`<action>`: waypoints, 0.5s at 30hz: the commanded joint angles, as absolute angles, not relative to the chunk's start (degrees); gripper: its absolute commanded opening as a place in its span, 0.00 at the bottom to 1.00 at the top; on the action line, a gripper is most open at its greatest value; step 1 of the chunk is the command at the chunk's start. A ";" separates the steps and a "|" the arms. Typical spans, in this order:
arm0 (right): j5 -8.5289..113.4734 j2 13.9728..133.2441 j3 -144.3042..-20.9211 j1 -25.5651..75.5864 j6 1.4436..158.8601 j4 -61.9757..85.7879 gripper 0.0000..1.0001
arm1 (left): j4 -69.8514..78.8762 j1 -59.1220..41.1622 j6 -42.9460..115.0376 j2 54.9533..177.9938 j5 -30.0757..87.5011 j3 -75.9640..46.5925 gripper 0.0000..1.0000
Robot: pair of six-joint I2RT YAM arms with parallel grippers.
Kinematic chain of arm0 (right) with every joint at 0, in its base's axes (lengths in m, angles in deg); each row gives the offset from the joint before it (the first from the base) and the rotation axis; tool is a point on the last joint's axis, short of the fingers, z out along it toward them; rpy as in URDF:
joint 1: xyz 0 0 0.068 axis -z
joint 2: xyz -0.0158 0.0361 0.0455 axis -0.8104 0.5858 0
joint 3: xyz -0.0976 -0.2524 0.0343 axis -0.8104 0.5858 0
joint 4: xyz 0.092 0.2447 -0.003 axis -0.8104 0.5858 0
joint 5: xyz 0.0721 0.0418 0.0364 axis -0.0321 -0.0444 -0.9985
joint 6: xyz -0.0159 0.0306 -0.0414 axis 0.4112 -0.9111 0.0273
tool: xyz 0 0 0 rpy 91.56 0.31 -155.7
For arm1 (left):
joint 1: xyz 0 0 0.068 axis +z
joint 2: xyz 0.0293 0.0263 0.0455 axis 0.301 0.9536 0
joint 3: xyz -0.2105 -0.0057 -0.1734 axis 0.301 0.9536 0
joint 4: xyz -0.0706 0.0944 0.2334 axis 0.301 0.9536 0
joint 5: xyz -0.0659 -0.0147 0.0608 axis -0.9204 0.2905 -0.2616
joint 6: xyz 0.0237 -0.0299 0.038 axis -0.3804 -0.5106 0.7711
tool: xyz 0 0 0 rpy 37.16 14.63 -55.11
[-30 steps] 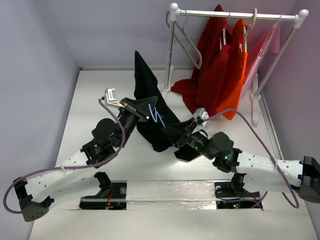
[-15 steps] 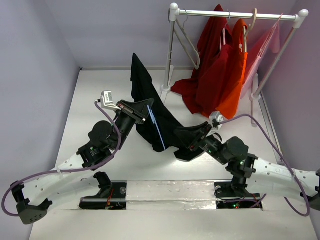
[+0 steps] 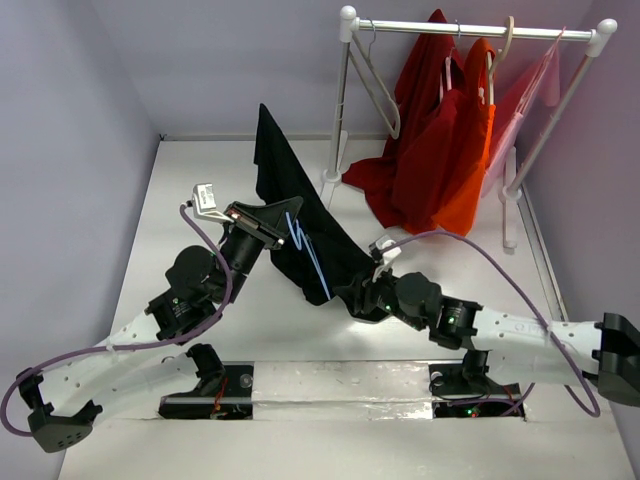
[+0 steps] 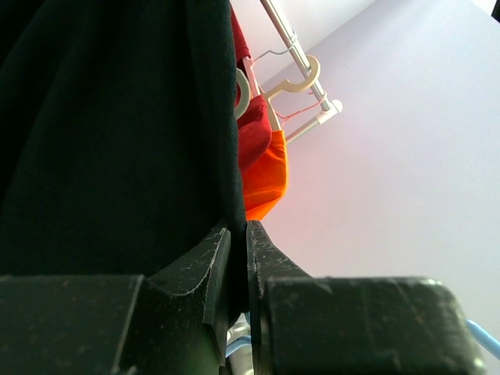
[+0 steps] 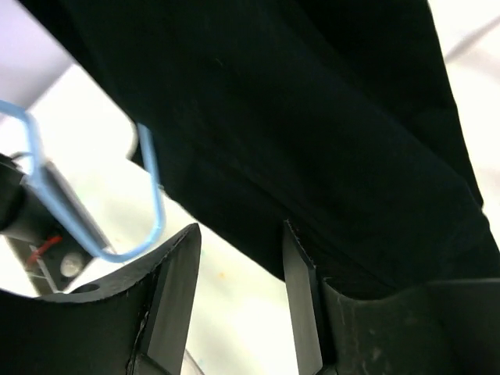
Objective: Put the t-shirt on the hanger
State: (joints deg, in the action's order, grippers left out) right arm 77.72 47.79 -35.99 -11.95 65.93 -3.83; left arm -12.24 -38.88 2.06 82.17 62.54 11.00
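**T-shirt [image 3: 278, 170] is held up with the wire mostly outside**

The white table [image 3: 180, 200] fills the scene. At the far right stands a clothes rack [image 3: 470, 28] with red clothes [image 3: 430, 150] on it. The black t-shirt is in the middle of the table, left of the rack. It is lifted so it hangs loose, which should make it easy to slip the wire in.

The left gripper [image 4: 238, 234] is clenched tight, with blue wire and the cloth's edge in its gap. I think it holds the hanger [image 5: 156, 199] up with its free end outside the shirt.

The right gripper [image 5: 238, 234] is at the shirt's near, low edge. Its jaws are apart and grab nothing. It looks ready to pull the cloth down over the wire.
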 commanded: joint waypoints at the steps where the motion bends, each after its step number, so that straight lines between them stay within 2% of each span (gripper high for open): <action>1: 80.05 48.95 -37.04 -12.31 65.35 -5.73 0.52 | -16.06 -38.64 2.19 80.71 61.32 9.41 0.00; 4: 80.59 50.36 -36.69 -12.31 65.78 -7.49 0.53 | -16.32 -38.64 2.19 80.79 60.62 9.41 0.00; 6: 80.85 52.19 -37.21 -12.31 65.96 -7.41 0.48 | -16.41 -38.64 2.10 80.79 60.35 9.23 0.00; 7: 80.77 52.81 -37.39 -12.31 65.87 -7.15 0.41 | -16.32 -38.64 2.10 80.88 60.44 9.23 0.00; 8: 80.77 53.52 -37.56 -12.31 65.79 -7.06 0.28 | -16.41 -38.64 2.10 80.97 60.61 9.06 0.00; 10: 80.59 54.84 -37.48 -12.31 65.43 -7.49 0.19 | -16.67 -38.64 2.10 81.06 60.62 8.97 0.00; 11: 80.24 55.10 -37.04 -12.31 65.26 -7.93 0.00 | -16.85 -38.64 2.10 81.06 60.70 8.79 0.00; 15: 79.62 53.88 -33.00 -12.31 61.76 -10.57 0.00 | -19.12 -38.64 2.36 80.88 60.18 9.14 0.00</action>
